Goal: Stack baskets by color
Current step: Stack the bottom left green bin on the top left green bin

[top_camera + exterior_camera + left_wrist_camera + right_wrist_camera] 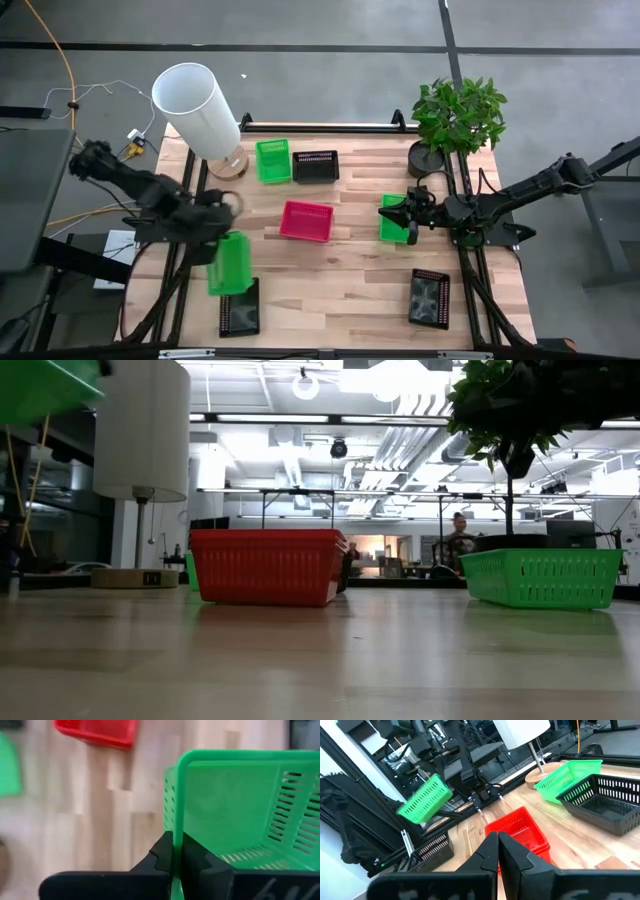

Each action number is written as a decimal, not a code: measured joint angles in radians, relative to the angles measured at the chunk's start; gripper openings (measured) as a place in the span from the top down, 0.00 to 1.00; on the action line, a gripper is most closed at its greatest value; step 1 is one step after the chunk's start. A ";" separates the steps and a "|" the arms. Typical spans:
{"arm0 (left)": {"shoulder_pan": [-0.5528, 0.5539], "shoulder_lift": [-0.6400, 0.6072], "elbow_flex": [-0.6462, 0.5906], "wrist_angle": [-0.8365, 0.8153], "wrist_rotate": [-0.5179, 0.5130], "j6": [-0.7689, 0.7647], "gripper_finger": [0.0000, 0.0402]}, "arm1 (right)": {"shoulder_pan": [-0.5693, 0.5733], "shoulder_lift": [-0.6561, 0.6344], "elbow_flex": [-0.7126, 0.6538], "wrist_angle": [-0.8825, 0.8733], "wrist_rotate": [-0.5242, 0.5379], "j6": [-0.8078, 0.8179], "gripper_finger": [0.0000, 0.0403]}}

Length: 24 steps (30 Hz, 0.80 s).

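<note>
My left gripper (222, 235) is shut on a green basket (231, 265), held up over the table's near left part. That basket also shows tilted in the right wrist view (422, 800) and at the low view's top left (40, 388). A black basket (239, 308) lies on the table partly under it. A pink basket (306, 221) sits mid-table. A second green basket (272, 160) and a black one (315, 165) stand side by side at the back. My right gripper (411, 222) is shut and empty, level above a third green basket (394, 220). My left gripper has the green basket by the rim of one end wall (176, 827). The wall is pinched between the two fingers, one finger (194, 857) inside the basket and the other outside. The fingers slant steeply down from above. The basket hangs tilted below them, clear of the table.
A tall white cylinder (197, 108) on a round wooden base stands at the back left. A potted plant (455, 115) stands at the back right. Another black basket (429, 297) lies near the front right. Bare wood lies between the pink basket and the near edge.
</note>
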 joint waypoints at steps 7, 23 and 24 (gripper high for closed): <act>0.295 0.278 0.211 -0.003 -0.029 0.363 1.00 | 0.000 0.000 0.000 0.000 0.000 0.015 1.00; 0.868 0.682 0.567 -0.011 -0.215 0.980 1.00 | 0.000 0.000 0.000 0.000 -0.001 0.015 1.00; 0.897 0.692 0.567 -0.010 -0.218 0.994 1.00 | 0.000 0.000 0.000 0.000 -0.001 0.015 1.00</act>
